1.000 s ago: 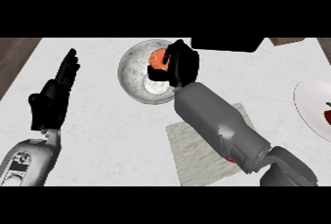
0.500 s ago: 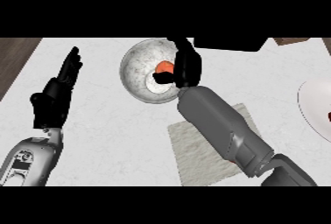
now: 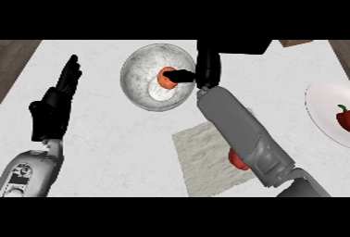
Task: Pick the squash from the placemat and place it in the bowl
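Note:
The orange-red squash [image 3: 165,77] lies inside the speckled grey bowl [image 3: 140,76] at the back of the counter. My right hand [image 3: 207,68] hovers over the bowl's right rim, fingers straight and pointing away, thumb stretched left toward the squash. The hand is open and nothing is curled round the squash. The pale placemat [image 3: 205,162] lies in front of the bowl, and my right forearm crosses it. My left hand [image 3: 56,102] rests open at the left, fingers up.
A small red thing [image 3: 236,160] shows on the placemat, mostly hidden by my right forearm. A white plate [image 3: 321,109] with a red pepper [image 3: 342,115] sits at the right edge. Dark wood borders the counter's far corners.
My right hand has let go of the squash and drawn to the right, off the bowl's middle. The squash now lies partly covered by my thumb in the bowl. The left hand has not moved.

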Available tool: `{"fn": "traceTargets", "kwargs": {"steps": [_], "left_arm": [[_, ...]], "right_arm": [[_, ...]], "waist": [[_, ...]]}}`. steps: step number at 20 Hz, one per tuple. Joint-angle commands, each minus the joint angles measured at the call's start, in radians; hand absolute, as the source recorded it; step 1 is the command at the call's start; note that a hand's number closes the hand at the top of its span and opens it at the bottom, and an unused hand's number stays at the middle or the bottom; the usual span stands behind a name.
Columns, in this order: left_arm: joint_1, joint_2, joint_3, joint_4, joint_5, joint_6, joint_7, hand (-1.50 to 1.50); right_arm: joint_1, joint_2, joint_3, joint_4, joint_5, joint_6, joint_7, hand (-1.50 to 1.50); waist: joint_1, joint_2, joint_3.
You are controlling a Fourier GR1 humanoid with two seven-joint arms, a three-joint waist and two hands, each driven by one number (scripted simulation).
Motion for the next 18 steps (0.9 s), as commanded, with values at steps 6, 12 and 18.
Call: {"fn": "traceTargets", "kwargs": {"steps": [6,12,18], "left_arm": [[0.019,0.012,0.044,-0.001,-0.016,-0.004,0.021,0.0],[0.074,-0.027,0.039,-0.017,-0.04,-0.006,-0.033,0.0],[0.056,-0.025,0.075,-0.023,-0.031,-0.053,0.02,0.0]], "right_arm": [[0.241,-0.054,-0.132,-0.201,-0.135,0.236,-0.279,-1.5],[0.426,-0.076,-0.063,-0.4,-0.095,0.326,-0.239,-1.5],[0.599,-0.099,-0.007,-0.656,-0.011,0.323,-0.161,-1.5]], "waist": [[-0.058,-0.021,-0.001],[-0.057,-0.022,-0.002],[-0.057,-0.023,-0.002]]}}
